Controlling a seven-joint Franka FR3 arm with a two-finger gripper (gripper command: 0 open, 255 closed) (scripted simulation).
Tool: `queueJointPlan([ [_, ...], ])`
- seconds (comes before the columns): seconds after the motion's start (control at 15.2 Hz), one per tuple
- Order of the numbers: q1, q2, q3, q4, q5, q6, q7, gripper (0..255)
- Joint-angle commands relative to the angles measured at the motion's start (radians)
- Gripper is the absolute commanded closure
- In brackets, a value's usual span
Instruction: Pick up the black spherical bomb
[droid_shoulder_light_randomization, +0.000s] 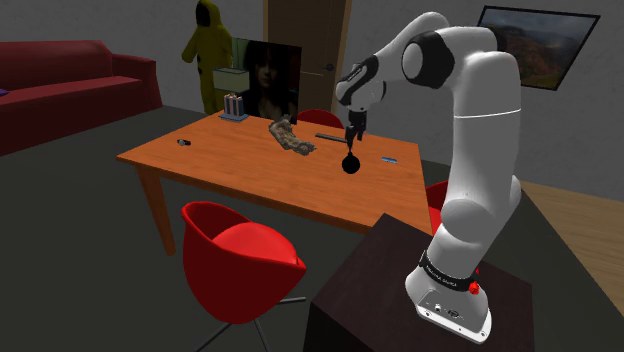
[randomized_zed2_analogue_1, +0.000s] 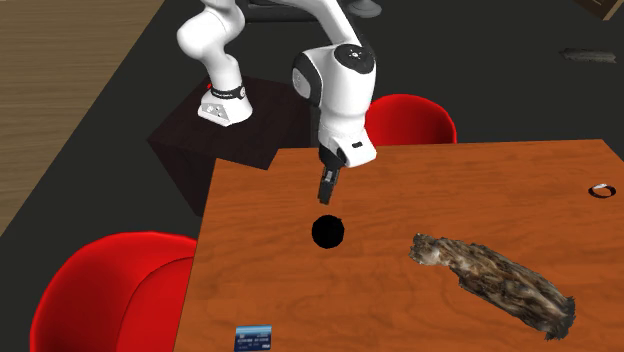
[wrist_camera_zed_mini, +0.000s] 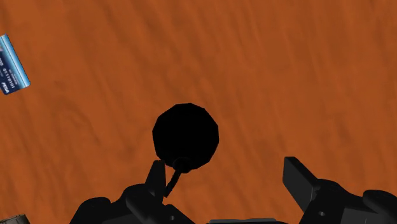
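The black spherical bomb (droid_shoulder_light_randomization: 351, 164) (randomized_zed2_analogue_1: 327, 232) rests on the orange wooden table (droid_shoulder_light_randomization: 220, 165) (randomized_zed2_analogue_1: 420, 310), near the edge that faces the stand. Its short fuse (wrist_camera_zed_mini: 180, 167) points up toward the hand. My black gripper (droid_shoulder_light_randomization: 352, 143) (randomized_zed2_analogue_1: 324, 198) hangs just above it, pointing straight down. In the wrist view the gripper (wrist_camera_zed_mini: 226, 181) is open with its fingers wide apart. The bomb (wrist_camera_zed_mini: 186, 137) lies ahead of them, nearer one finger (wrist_camera_zed_mini: 154, 181) than the other, and neither touches it.
A mottled brown lump (droid_shoulder_light_randomization: 291, 138) (randomized_zed2_analogue_1: 495, 280) lies on the table beyond the bomb. A blue card (randomized_zed2_analogue_1: 254, 338) (wrist_camera_zed_mini: 11, 63) lies to one side. Red chairs (droid_shoulder_light_randomization: 240, 260) (randomized_zed2_analogue_1: 410, 120) stand at the table's edges. A small box (droid_shoulder_light_randomization: 235, 105) and a framed picture (droid_shoulder_light_randomization: 268, 78) are at the far side.
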Motion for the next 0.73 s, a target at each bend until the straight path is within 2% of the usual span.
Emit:
queueJointPlan([
  [0.0, -0.034, 0.079, 0.008, 0.069, 0.026, -0.004, -0.033, 0],
  [0.2, -0.079, 0.178, 0.022, 0.169, 0.052, -0.018, -0.063, 0],
  [0.66, -0.091, 0.236, 0.041, 0.151, 0.076, 0.055, -0.069, 0],
])
